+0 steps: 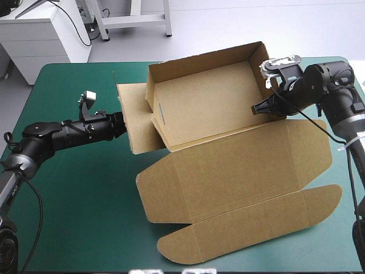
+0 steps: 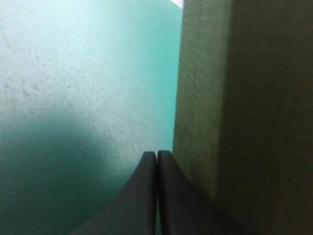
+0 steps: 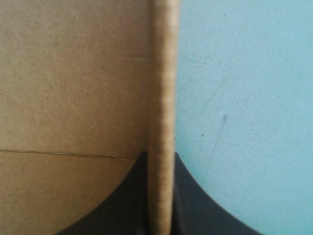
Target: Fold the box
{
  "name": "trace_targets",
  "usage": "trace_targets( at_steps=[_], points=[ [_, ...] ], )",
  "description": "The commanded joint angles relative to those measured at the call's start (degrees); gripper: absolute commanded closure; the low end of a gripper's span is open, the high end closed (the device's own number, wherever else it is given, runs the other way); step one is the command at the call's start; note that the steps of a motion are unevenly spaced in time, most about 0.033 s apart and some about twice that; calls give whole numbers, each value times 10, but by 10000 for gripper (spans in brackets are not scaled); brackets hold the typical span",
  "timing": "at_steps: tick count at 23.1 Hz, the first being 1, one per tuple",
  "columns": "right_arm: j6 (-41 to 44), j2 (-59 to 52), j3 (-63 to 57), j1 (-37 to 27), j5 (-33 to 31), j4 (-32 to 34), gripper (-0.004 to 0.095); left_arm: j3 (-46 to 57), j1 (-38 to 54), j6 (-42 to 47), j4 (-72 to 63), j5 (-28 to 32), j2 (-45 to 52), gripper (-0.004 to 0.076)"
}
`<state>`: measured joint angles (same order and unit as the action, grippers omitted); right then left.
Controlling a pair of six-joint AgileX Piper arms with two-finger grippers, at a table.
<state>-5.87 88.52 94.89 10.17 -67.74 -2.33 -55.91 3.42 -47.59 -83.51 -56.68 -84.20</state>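
We find the brown box (image 1: pixel 217 108) near the middle of the teal-green table cover (image 1: pixel 74 217), and we judge it about halfway built. Its far wall (image 1: pixel 199 63) and right wall (image 1: pixel 258 71) stand up to form a tray, while the lid (image 1: pixel 239 165) lies flat toward the near edge with its rounded flaps spread. The left side panel (image 1: pixel 134 120) leans outward and is not yet tucked over, so that end looks unfinished to us. The right gripper (image 3: pixel 161 159) is pinched on the right wall's edge, with the board between its fingers. The left gripper (image 2: pixel 157 157) has its fingers pressed together, empty, just beside the left side panel's outer face.
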Motion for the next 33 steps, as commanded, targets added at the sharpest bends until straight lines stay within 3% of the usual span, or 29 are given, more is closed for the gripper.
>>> trace_targets(
  at_steps=[1, 11, 18, 20, 22, 24, 26, 33],
  points=[
    [9, -21, 17, 0, 30, -11, 908, -16, -17, -6, -81, -38, 21, 733],
    [16, -21, 17, 0, 31, -2, 907, -74, -44, 0, -70, -88, 34, 732],
    [19, -20, 17, 0, 27, 2, 907, -79, -80, 2, -69, -28, 34, 719],
    [19, -20, 17, 0, 25, 2, 908, -79, -80, 2, -70, -35, 34, 628],
    [19, -20, 17, 0, 14, 2, 908, -79, -80, 9, -83, -52, 34, 423],
    [19, -20, 17, 0, 11, 2, 907, -79, -80, 9, -126, -74, 34, 288],
    [19, -20, 17, 0, 11, 2, 908, -79, -80, 9, -160, -90, 34, 236],
    [19, -20, 17, 0, 4, 2, 908, -79, -80, 9, -144, -84, 34, 237]
  ],
)
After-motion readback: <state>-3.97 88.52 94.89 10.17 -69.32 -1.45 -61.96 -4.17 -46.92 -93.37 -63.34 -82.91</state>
